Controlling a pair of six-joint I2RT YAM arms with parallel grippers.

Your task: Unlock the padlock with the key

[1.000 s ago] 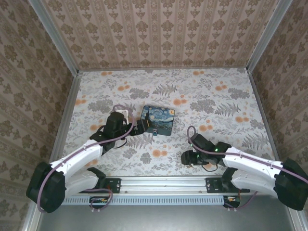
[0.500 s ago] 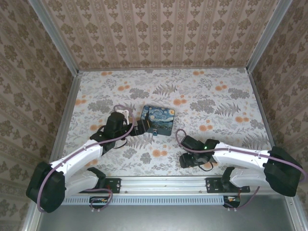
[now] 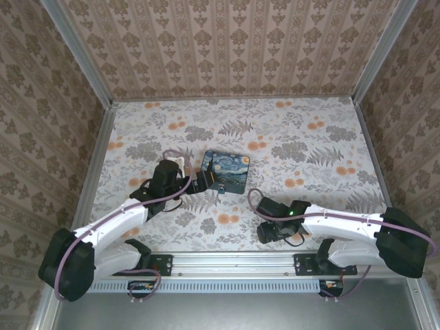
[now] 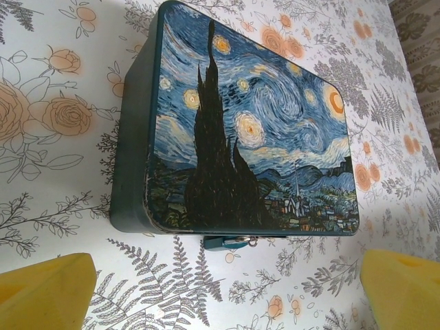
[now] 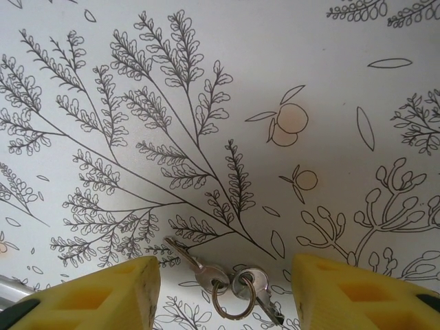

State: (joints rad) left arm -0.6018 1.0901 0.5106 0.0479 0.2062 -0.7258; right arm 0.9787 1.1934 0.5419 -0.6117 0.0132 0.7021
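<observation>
- Right hand (image 5: 223,275): low over the near part of the bench, yellow fingers (image 5: 89,295) about half open, nothing pinched. Seen from above (image 3: 269,229), it sits close to the front rail (image 3: 227,260), well apart from the painted box.
- Keys (image 5: 227,282): two small silver keys joined on one ring, lying flat on the bench between the right hand's half-open fingers. One blade ends just beside the left-side finger.
- Left hand (image 4: 227,275): fingers spread, one at each lower corner of its wrist view, holding nothing. It faces the near side of the painted box. Seen from above (image 3: 198,180), it is just beside the box's left edge.
- Padlock (image 4: 230,241): tiny dark body with a pale metallic spot, against the near wall of the painted box at bench level. From above (image 3: 222,190) it shows at the box's near edge.
- Painted box (image 4: 247,130): rectangular, dark teal walls, top printed with a blue-and-yellow swirling night sky and a dark cypress. It lies flat near the middle of the bench.
- Bench (image 3: 309,137): covered in a pale cloth with grey ferns and orange blossoms.
- Walls (image 3: 227,48): patterned beige paper on three sides.
</observation>
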